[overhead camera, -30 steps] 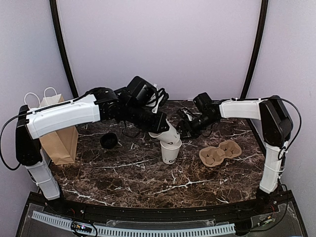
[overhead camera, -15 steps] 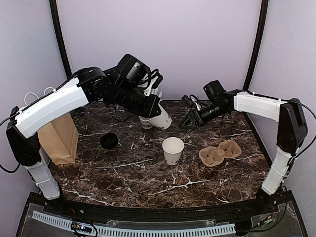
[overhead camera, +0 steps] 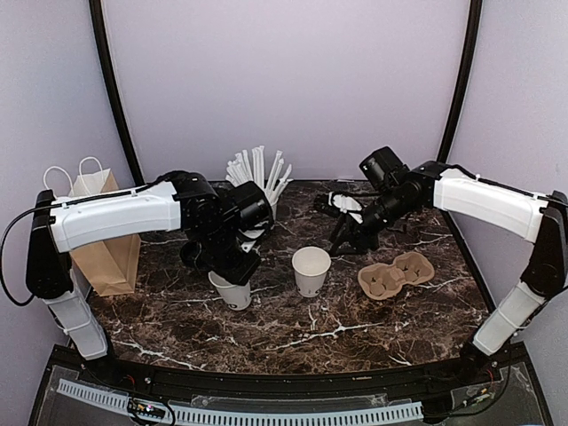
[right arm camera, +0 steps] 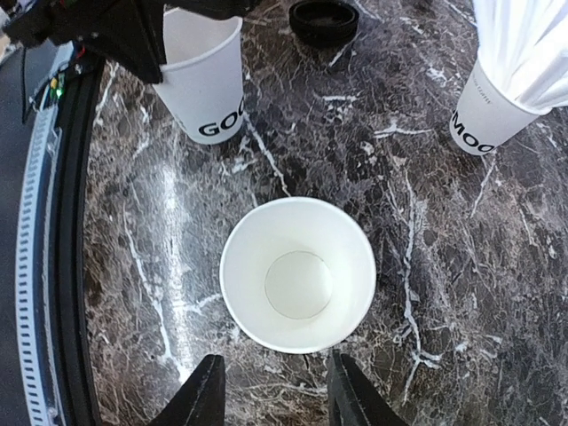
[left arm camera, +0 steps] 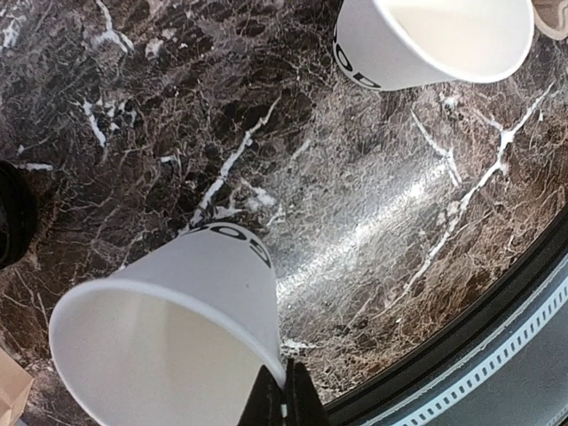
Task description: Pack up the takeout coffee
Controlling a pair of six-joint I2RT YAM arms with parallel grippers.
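Evidently the takeout coffee is not assembled yet: no cup wears the round black plastic lid (right arm camera: 324, 18), which lies alone on the dark marbled desk (overhead camera: 293, 333) toward the left. Two small open white paper cups with dark lettering are empty and apart, and I cannot tell which is to be capped. The nearer-left cup (overhead camera: 234, 293) is held tilted just above the desk, with the left gripper (left arm camera: 284, 395) pinched together on its rim. The centre cup (overhead camera: 311, 271) stands free under the hovering right gripper (right arm camera: 275, 377), whose fingers are apart and hold nothing. Right of it, the brown moulded pulp cup carrier (overhead camera: 395, 273) has nothing in its pockets. The brown paper bag with white handles (overhead camera: 106, 253) stands at the left edge, its inside hidden. A third white cup full of white straws (right arm camera: 486, 115) stands at the back. By my judgement capping, loading and bagging are all left.
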